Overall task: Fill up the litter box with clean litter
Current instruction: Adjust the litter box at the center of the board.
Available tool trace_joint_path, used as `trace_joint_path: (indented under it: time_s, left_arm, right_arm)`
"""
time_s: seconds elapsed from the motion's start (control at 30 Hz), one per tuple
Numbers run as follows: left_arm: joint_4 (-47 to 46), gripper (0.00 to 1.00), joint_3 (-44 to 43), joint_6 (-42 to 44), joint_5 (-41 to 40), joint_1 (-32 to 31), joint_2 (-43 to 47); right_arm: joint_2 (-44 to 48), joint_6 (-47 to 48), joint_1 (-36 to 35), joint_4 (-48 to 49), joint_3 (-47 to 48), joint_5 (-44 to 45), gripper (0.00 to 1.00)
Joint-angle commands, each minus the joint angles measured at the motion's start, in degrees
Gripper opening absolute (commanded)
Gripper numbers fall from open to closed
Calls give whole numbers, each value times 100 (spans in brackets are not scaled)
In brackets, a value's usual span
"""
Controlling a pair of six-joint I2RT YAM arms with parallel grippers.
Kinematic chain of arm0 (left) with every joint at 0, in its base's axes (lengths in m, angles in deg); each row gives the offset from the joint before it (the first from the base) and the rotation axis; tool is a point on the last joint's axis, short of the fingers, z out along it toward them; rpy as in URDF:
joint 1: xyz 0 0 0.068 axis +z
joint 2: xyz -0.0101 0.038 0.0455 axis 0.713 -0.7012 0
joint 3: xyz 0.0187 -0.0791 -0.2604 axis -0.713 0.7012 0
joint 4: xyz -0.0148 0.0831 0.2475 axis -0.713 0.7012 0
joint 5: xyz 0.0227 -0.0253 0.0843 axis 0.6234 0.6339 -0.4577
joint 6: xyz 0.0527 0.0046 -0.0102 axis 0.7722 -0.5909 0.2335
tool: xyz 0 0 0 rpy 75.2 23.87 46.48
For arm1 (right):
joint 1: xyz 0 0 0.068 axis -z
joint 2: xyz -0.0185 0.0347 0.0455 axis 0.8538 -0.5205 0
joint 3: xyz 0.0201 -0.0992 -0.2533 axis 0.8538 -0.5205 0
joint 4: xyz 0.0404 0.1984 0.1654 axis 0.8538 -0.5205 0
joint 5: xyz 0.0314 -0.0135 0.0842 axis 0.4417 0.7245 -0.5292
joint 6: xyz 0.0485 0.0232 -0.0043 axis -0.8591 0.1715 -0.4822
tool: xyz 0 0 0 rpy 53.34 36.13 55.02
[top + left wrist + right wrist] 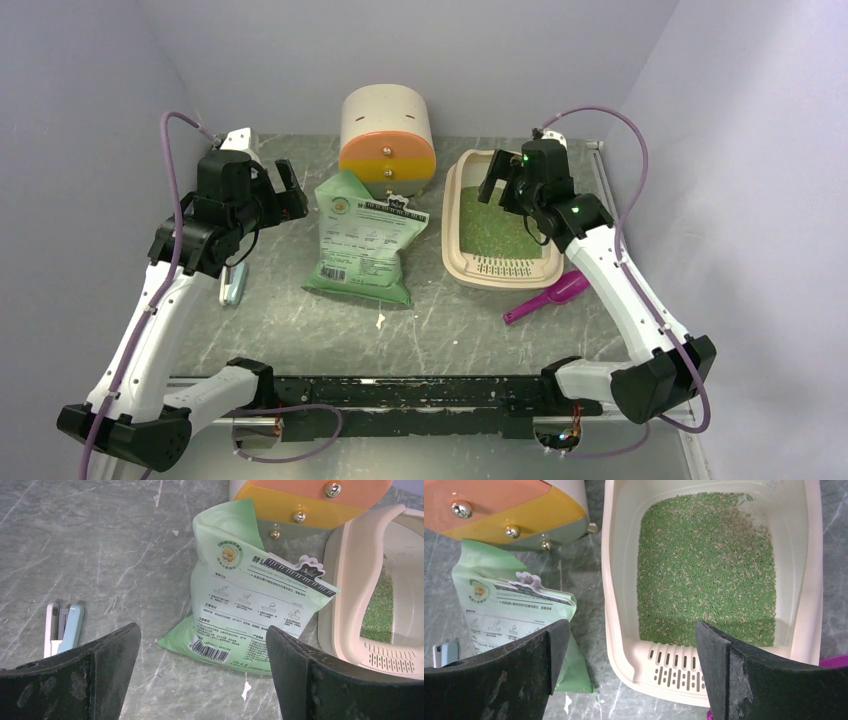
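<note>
The litter box [500, 268] sits on the grey marbled surface [300, 330] at 3 o'clock from the green printed bag [365, 240], just beside it, with its slotted ledge at the 6 o'clock end in the top view. The clean litter [706, 570] lies loose inside it as small green granules with some paler ones mixed in. It covers the tray floor from the ledge to the far wall, while the inner walls show bare beige. The right claw [631, 624] hangs over the 12 o'clock end of the box, its fingers spread wide with nothing between them. The left claw [201, 630] hovers above the surface at 10 o'clock from the bag, likewise spread apart and empty. The bag lies flat with its printed face up. The round beige-and-orange drawer unit [387, 140] stands at 12 o'clock from the bag, close to its top edge. A magenta scoop [548, 298] lies on the surface at 5 o'clock from the box, near its corner. A small blue-and-white object [65, 630] lies at 9 o'clock from the bag, well apart from it.
</note>
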Motion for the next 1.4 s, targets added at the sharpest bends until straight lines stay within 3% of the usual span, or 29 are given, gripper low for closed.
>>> trace_joint_path:
  time_s: [0.0,0.33,0.47,0.6,0.77,1.03,1.23,1.37]
  left_arm:
    - [-25,100,-35,1,-99,45,59]
    - [26,100,60,-9,-145,45,97]
    - [1,100,212,13,-112,45,149]
    - [59,100,434,-51,168,45,101]
    - [-94,100,765,-80,827,45,235]
    - [-74,100,1177,10,1112,46,504]
    - [-115,100,1303,-14,1302,45,599]
    - [-156,100,1347,-28,1429,45,578]
  right_arm:
    - [160,345,3,130,-110,44,100]
    - [222,687,4,387,-379,-846,100]
    - [138,971,5,836,-575,-1984,100]
    - [-380,849,2,1330,-426,-2939,100]
    - [-1231,974,-189,1999,29,-3525,98]
    - [-2683,1608,-483,2203,929,-3557,94]
    - [-3054,1685,-485,2072,1266,-3589,94]
    - [-2818,1700,-484,1908,984,-2893,96]
